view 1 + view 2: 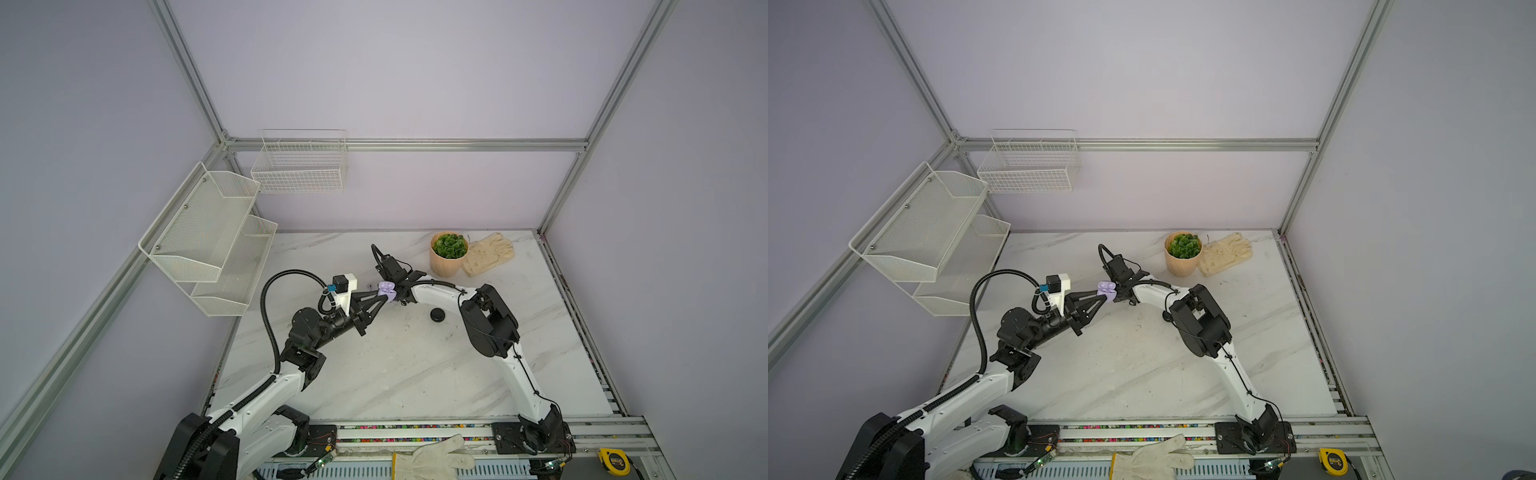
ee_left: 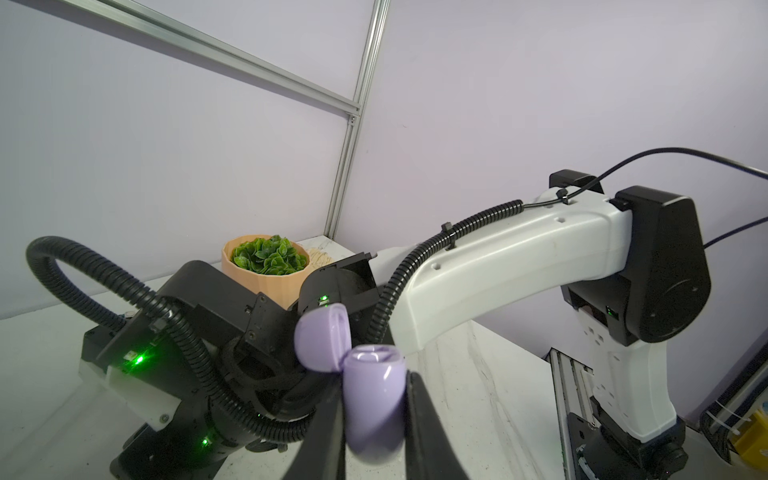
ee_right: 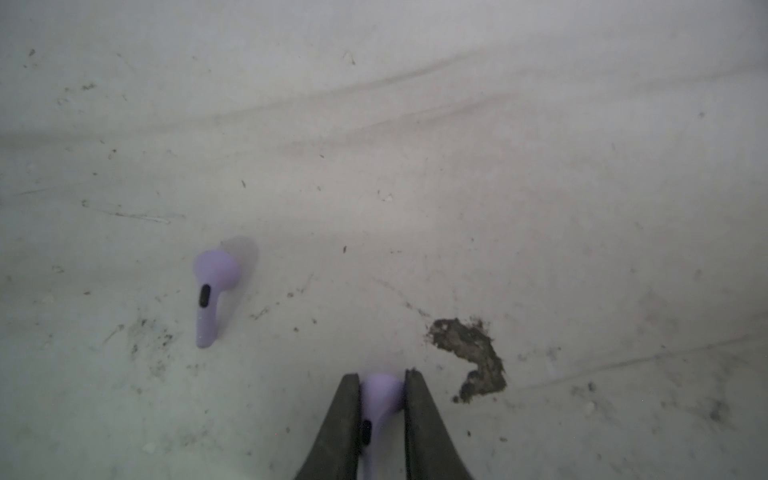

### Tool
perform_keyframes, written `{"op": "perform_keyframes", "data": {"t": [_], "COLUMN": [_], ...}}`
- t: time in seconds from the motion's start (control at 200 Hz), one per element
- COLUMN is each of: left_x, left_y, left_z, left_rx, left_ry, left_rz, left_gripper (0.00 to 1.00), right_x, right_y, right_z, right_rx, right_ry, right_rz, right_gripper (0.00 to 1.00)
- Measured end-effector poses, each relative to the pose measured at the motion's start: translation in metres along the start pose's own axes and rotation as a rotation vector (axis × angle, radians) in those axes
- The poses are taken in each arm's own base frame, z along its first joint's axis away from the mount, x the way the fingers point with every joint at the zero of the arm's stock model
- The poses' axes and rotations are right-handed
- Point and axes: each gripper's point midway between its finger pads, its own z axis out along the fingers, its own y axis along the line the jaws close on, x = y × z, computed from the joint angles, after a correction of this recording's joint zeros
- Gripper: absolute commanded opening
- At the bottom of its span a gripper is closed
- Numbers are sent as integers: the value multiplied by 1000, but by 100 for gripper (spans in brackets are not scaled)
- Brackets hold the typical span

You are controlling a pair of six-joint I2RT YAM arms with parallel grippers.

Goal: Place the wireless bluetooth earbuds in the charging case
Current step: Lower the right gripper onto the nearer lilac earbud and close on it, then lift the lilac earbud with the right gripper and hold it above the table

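Loose earbud [image 3: 216,286] apart from right pincer [image 3: 382,376]

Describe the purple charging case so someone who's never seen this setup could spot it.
Over the white marble table, near its middle, the left gripper pinches a lilac charging case with its lid flipped open. The other round case is black and lies on the tabletop.

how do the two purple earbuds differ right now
The held earbud is pinched in the right gripper; the loose earbud lies free on the table. The held earbud is partly hidden; the loose earbud shows whole. Both are lilac with a dark mark on the stem.
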Motion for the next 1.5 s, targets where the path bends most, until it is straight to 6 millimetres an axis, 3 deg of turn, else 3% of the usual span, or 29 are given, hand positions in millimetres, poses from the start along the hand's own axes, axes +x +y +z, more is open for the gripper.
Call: {"op": "perform_keyframes", "data": {"t": [0.23, 0.485, 0.935, 1.325, 1.5], "left_x": [-1, -3, 0, -3, -6], "left_y": [0, -1, -1, -3, -4], "left_z": [0, -1, -4, -5, -5], "left_rx": [-4, -3, -8, -5, -1], "left_ry": [-2, -11, -9, -20, -32], "left_rz": [-8, -18, -39, -40, -41], "left_gripper": [0, 0, 0, 0, 0], "right_x": [14, 42, 79, 122, 129], "right_y": [-7, -19, -33, -34, -35], "right_z": [-11, -31, -86, -100, -115], "right_rx": [6, 8, -14, -22, -26], "right_ry": [25, 73, 97, 165, 169], "right_rz": [-2, 6, 73, 110, 133], "right_gripper": [20, 20, 20, 20, 20]}}
